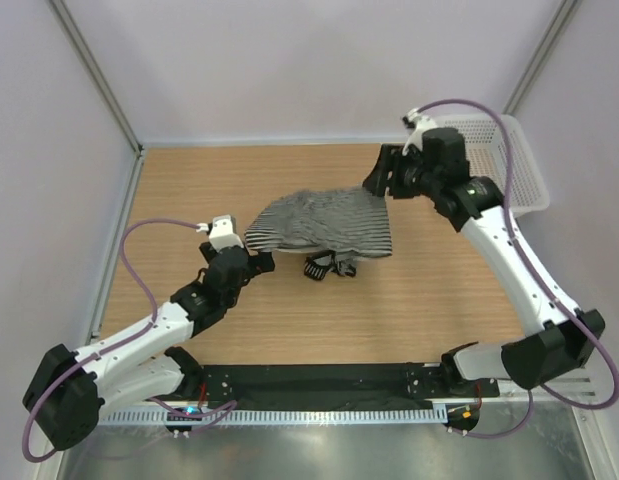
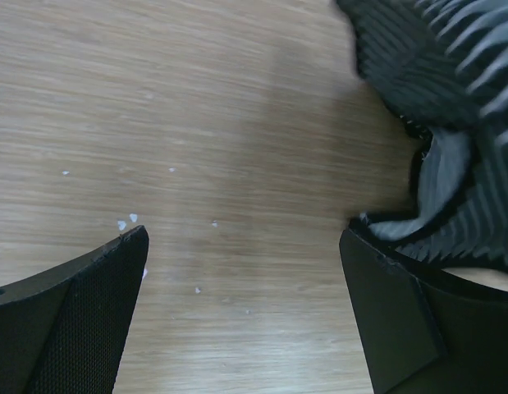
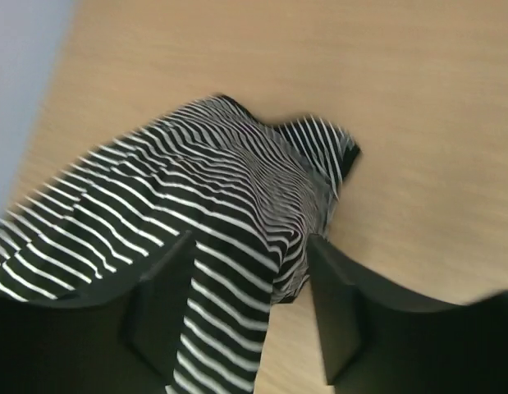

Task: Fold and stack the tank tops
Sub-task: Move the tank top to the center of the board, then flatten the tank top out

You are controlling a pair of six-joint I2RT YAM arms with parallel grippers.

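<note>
A black-and-white striped tank top (image 1: 319, 225) is falling through the air over the middle of the wooden table, with its black-trimmed straps (image 1: 329, 266) sticking out at the near edge. My left gripper (image 1: 259, 262) is open at the top's near left edge; in the left wrist view (image 2: 245, 271) only bare wood lies between the fingers, and the fabric (image 2: 450, 90) touches the right finger (image 2: 401, 312). My right gripper (image 1: 377, 185) is open over the top's far right corner; in the right wrist view (image 3: 254, 304) the striped fabric (image 3: 204, 189) runs under and between the spread fingers, unpinched.
A white plastic mesh basket (image 1: 519, 165) stands at the far right, behind the right arm. Bare wood table (image 1: 189, 190) shows around the top. White walls and metal posts enclose the table. Small white specks (image 2: 126, 222) lie on the wood near the left finger.
</note>
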